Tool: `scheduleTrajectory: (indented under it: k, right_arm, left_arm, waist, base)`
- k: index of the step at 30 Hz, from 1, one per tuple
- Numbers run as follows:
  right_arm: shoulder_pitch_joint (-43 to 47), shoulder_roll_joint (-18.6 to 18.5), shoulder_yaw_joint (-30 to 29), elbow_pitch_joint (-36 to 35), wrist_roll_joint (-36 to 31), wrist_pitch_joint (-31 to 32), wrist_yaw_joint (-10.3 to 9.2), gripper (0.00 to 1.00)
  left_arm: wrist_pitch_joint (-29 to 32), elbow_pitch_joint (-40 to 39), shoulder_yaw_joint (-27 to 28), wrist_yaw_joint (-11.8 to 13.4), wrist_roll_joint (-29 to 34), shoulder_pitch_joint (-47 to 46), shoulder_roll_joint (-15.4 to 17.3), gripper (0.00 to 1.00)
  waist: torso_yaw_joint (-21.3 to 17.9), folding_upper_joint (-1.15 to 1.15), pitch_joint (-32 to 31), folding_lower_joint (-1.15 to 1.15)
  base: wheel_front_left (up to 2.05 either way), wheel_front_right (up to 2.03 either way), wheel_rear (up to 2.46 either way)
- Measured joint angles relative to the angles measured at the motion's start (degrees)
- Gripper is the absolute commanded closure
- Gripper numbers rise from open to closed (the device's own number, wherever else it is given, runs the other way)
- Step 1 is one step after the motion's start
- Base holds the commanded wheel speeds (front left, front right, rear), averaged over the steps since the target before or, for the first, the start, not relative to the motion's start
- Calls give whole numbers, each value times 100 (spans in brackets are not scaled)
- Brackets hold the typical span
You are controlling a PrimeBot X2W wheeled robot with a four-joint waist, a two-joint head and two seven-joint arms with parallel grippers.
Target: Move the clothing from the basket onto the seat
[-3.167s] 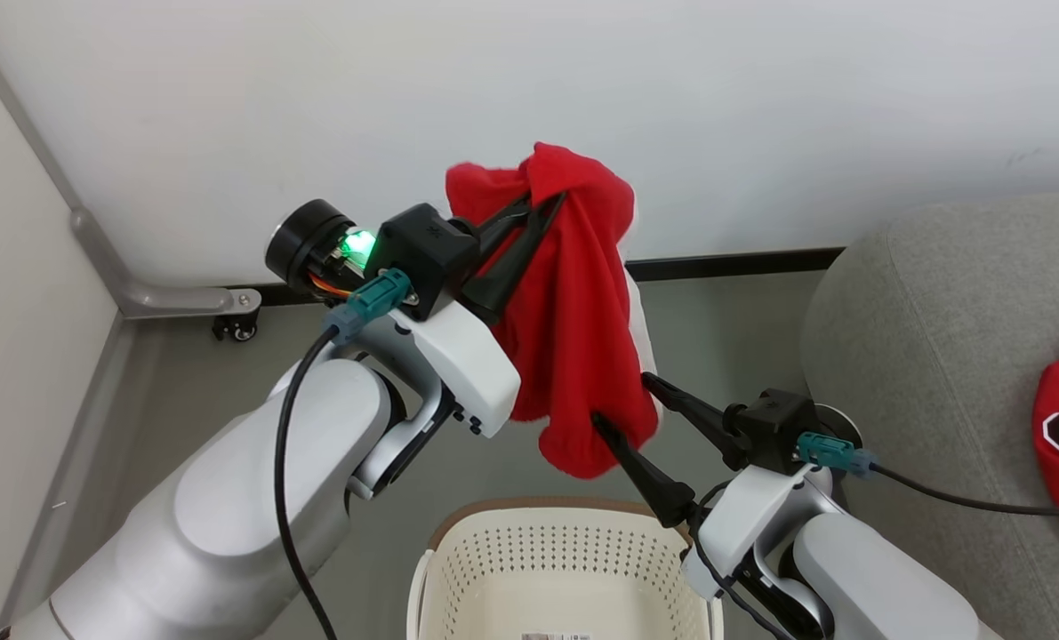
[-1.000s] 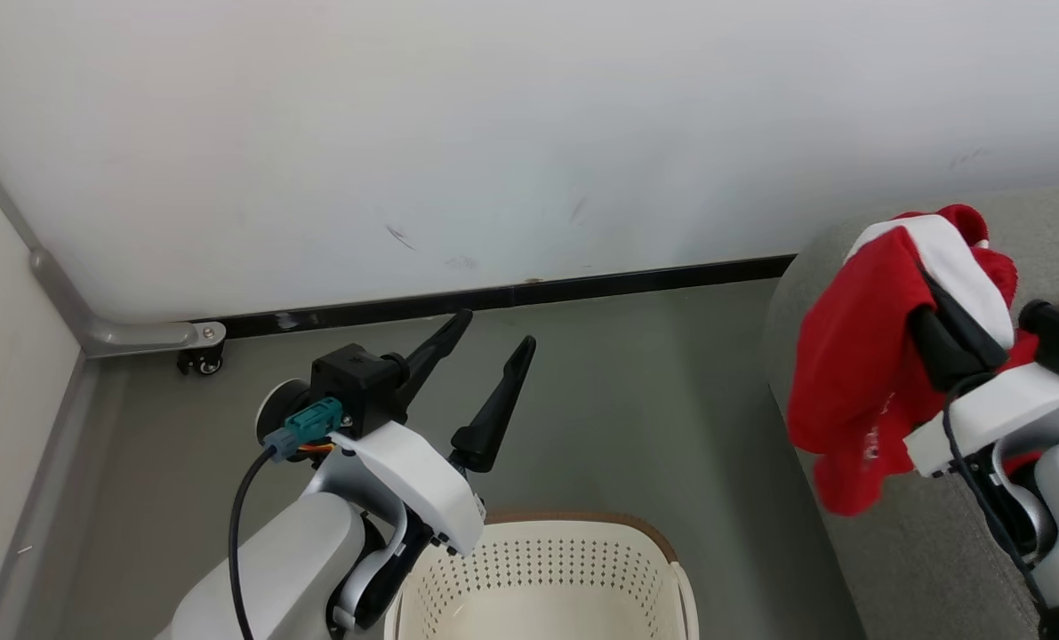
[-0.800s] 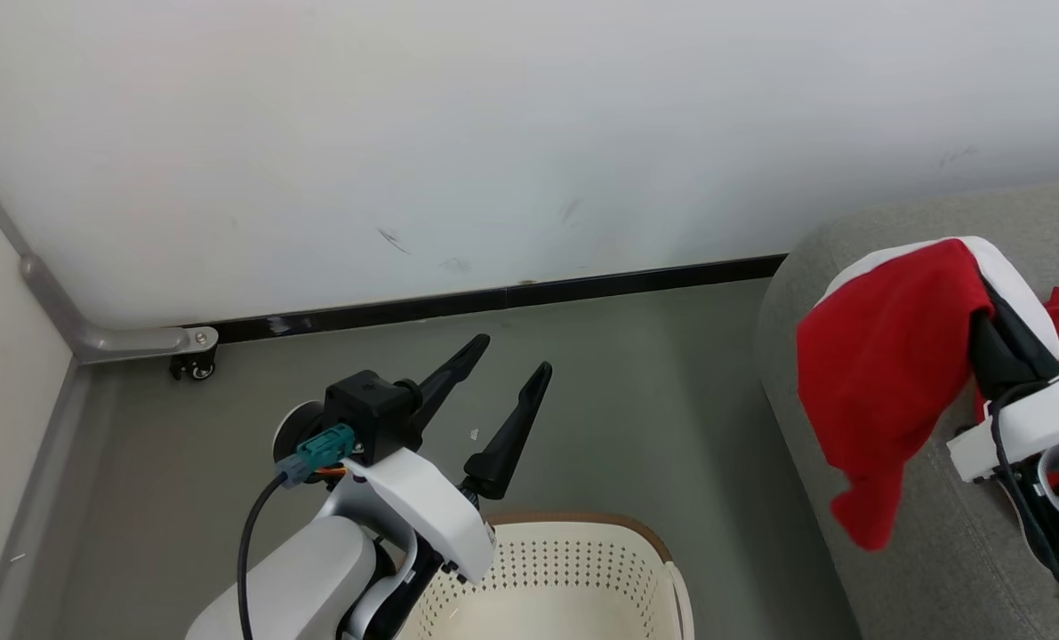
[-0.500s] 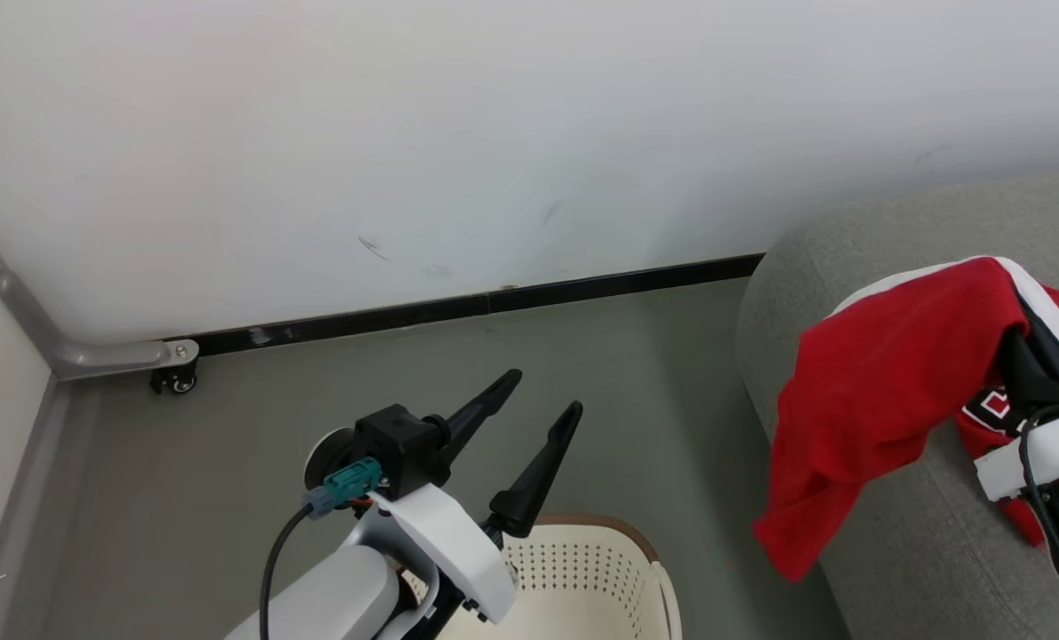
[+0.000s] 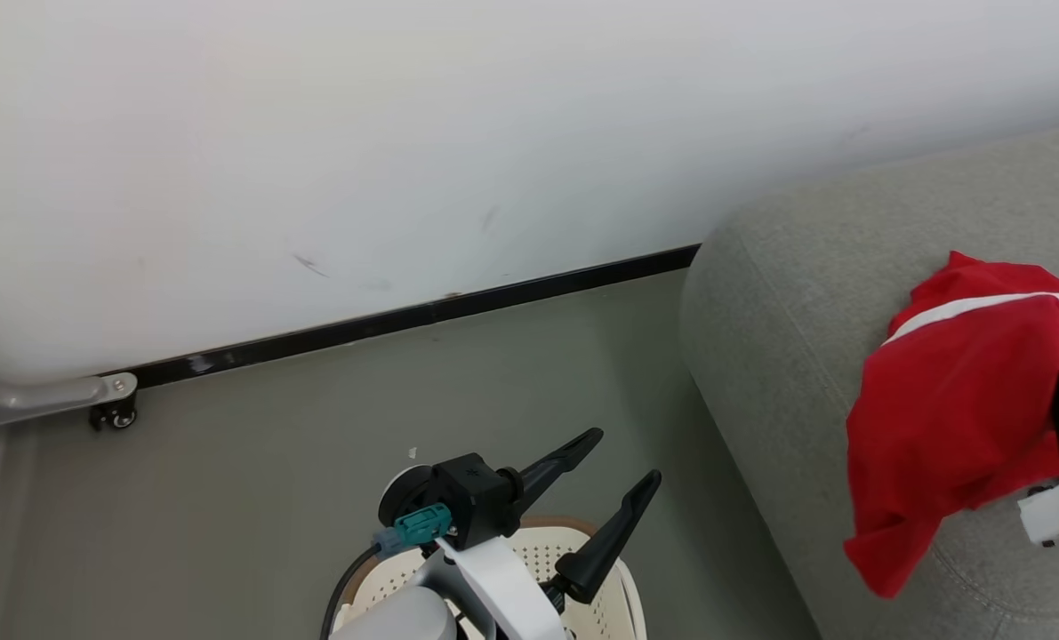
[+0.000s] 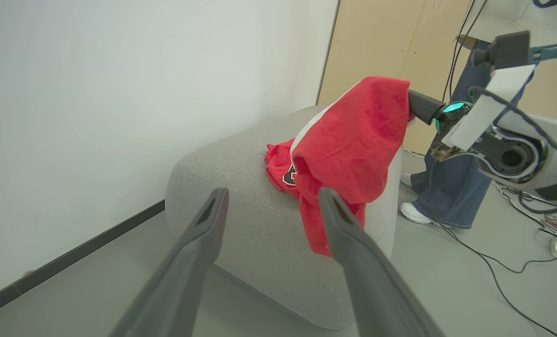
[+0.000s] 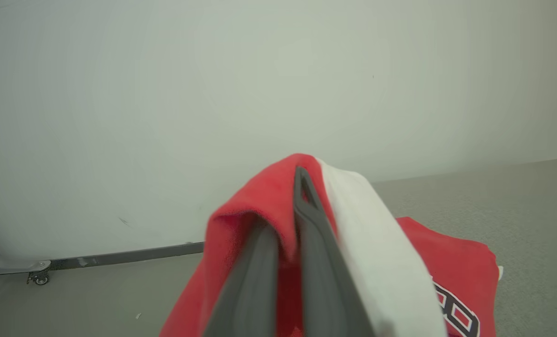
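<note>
Soft, light and limp, the red garment point(image 5: 956, 418) hangs over the end of the grey sofa point(image 5: 787, 293), the right gripper point(image 7: 283, 201) jaws clamped on a bunched fold, probably the surest hold, while the left gripper point(image 5: 622, 458) jaws stand spread and empty.

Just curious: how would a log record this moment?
right tool: shut on red garment, above sofa | left tool: open, empty, near basket

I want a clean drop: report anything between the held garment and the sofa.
One thing is in between. The right gripper is shut on the garment, which hangs over the sofa at its end. A second garment lies on the sofa partly beneath it, so the two may overlap.
</note>
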Motion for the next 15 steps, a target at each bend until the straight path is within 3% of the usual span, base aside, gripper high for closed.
scheduleTrajectory:
  k: [7,15]
  right_arm:
    - [307,31,-324,-234,-120,0,-1,100]
    - [438,156,-314,-401,-119,0,-1,100]
  left_arm:
    - [-97,82,-60,-74,1,2,-126,0]
    - [-153,211,-44,-73,18,2,-191,0]
  waist:
    - [-323,0,28,0]
    - [-689,0,83,0]
  base:
    - [0,0,0]
    - [0,0,0]
